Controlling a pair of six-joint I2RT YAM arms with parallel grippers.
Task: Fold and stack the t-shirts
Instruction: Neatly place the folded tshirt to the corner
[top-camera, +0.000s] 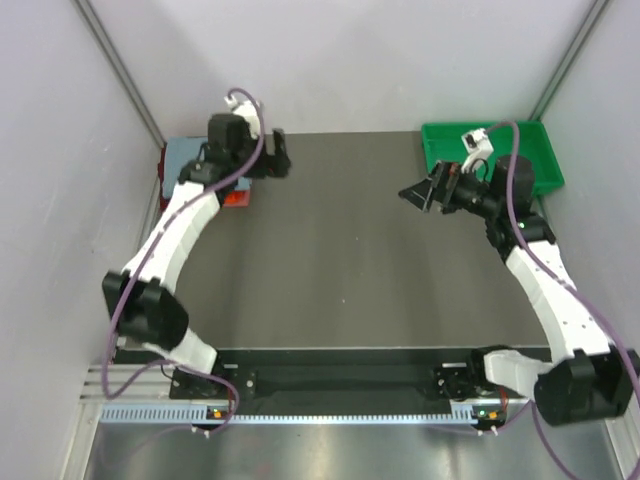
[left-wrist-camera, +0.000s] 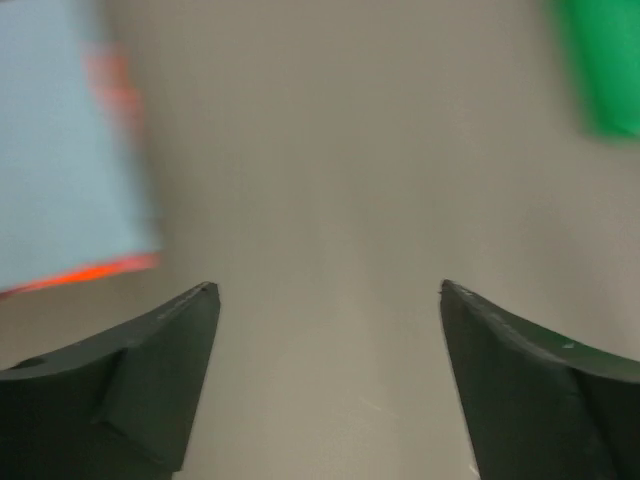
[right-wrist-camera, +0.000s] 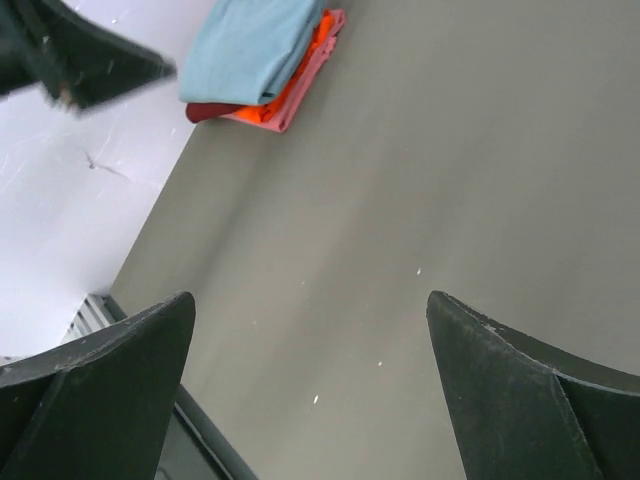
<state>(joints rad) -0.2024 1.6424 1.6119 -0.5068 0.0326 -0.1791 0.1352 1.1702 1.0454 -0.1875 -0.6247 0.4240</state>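
Note:
The t-shirts lie as one folded stack at the table's back left corner. A grey-blue shirt (top-camera: 185, 157) is on top, with an orange one (top-camera: 237, 197) and a dark red edge (top-camera: 163, 172) showing beneath. My left gripper (top-camera: 272, 158) hovers just right of the stack, open and holding nothing. In the blurred left wrist view the grey-blue shirt (left-wrist-camera: 60, 150) lies left of the open left gripper (left-wrist-camera: 330, 300). My right gripper (top-camera: 418, 192) hangs open over the table's right side. In its own view the right gripper (right-wrist-camera: 310, 310) is empty and the stack (right-wrist-camera: 250, 45) lies far off.
A green plastic tray (top-camera: 500, 150) stands at the back right corner, also seen in the left wrist view (left-wrist-camera: 605, 70). Grey walls close in both sides. The dark table top (top-camera: 330, 270) stretches between the arms. The left arm's finger (right-wrist-camera: 90, 65) shows top left in the right wrist view.

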